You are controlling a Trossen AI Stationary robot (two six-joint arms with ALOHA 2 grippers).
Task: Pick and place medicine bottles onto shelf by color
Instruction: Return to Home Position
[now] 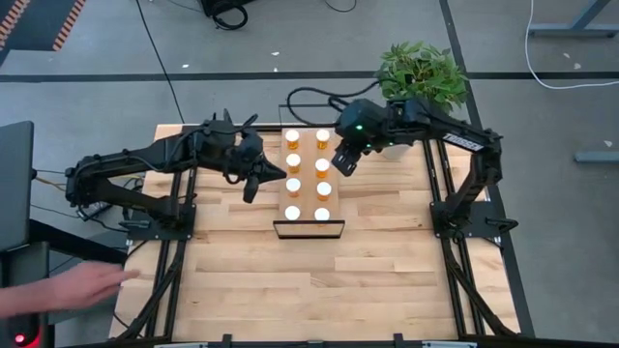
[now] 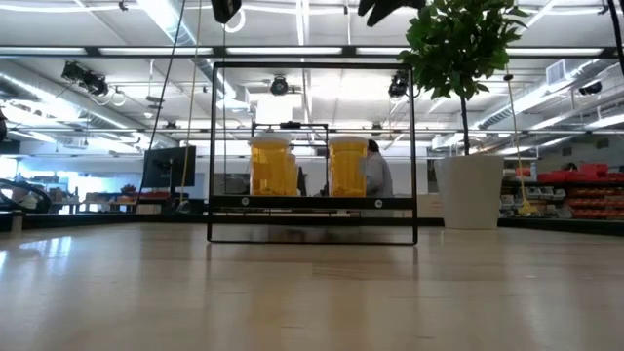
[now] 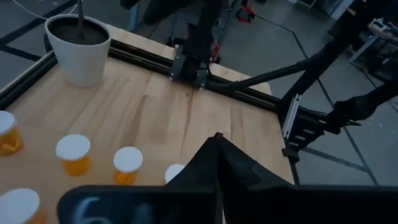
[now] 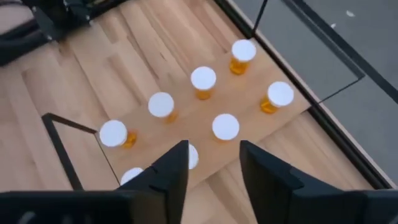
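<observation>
The shelf (image 1: 308, 176) is a pale board with black end frames, lying in the middle of the table. Eight white-capped medicine bottles (image 1: 292, 161) stand upright on it in two rows. Those whose bodies show are amber (image 4: 203, 81). My left gripper (image 1: 253, 184) hovers just left of the shelf, shut and empty; its fingers meet in the left wrist view (image 3: 216, 138). My right gripper (image 1: 345, 159) hovers at the shelf's right side, open and empty (image 4: 214, 155), above the bottles. One bottle (image 4: 225, 126) stands just ahead of its gap.
A white plant pot (image 1: 398, 147) with a green plant stands at the table's far right, close behind my right arm. A person's hand (image 1: 82, 285) reaches in at the table's near left. The table's near half (image 1: 319, 280) is bare wood.
</observation>
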